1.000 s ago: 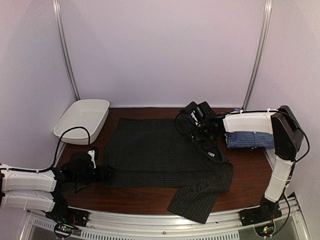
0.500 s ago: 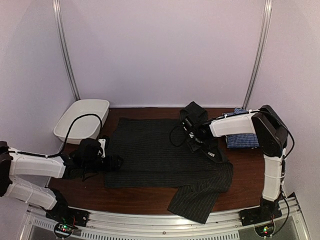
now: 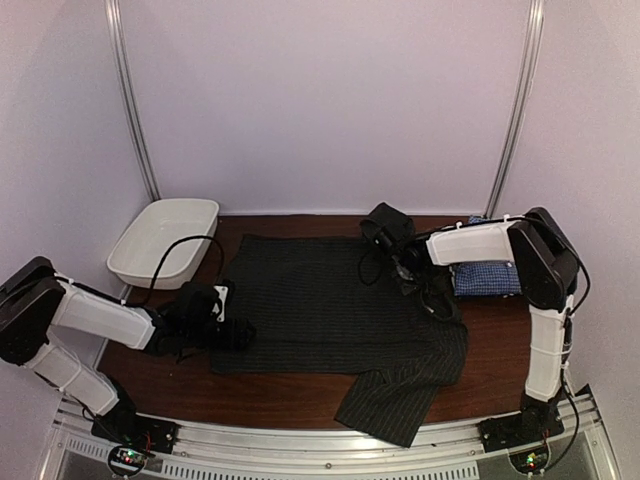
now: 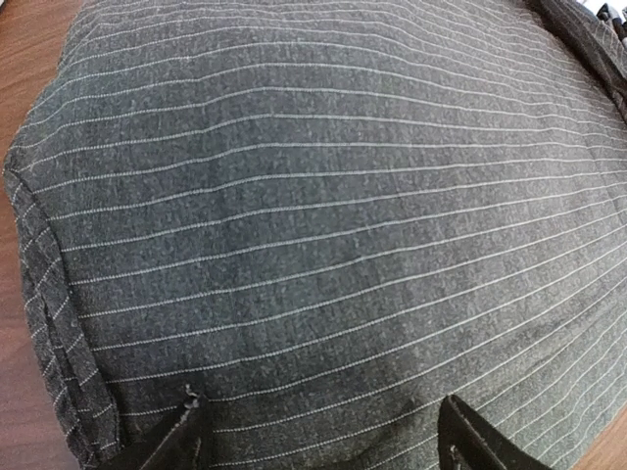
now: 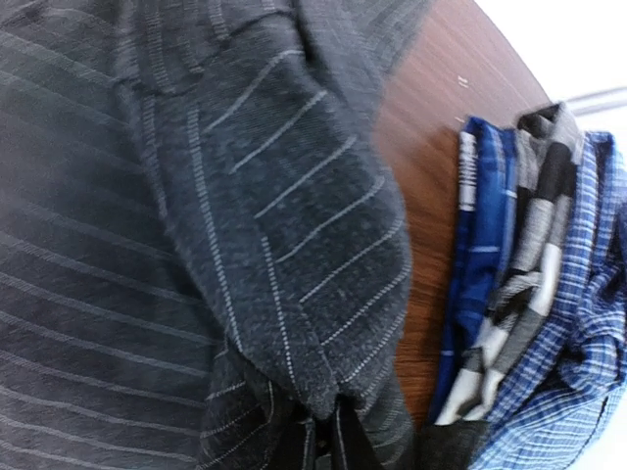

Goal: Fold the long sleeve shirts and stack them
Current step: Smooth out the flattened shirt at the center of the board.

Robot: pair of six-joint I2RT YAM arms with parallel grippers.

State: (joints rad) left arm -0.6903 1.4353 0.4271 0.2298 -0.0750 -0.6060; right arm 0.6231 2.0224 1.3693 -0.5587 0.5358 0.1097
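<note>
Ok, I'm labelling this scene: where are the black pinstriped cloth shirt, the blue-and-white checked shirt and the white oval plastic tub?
Black pinstriped cloth shirt (image 3: pixel 310 300): top view, middle of its body.
Blue-and-white checked shirt (image 3: pixel 487 279): top view, middle of visible part.
White oval plastic tub (image 3: pixel 165 240): top view, bare inner floor.

White oval tub (image 3: pixel 160 236) at far-left corner of brown table (image 3: pixel 285 396)

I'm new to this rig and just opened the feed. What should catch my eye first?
A black pinstriped shirt lies spread across the table, one sleeve trailing over the near edge. The right pincer pinches its cloth beside a folded blue-check shirt; a white tub sits far left.
</note>
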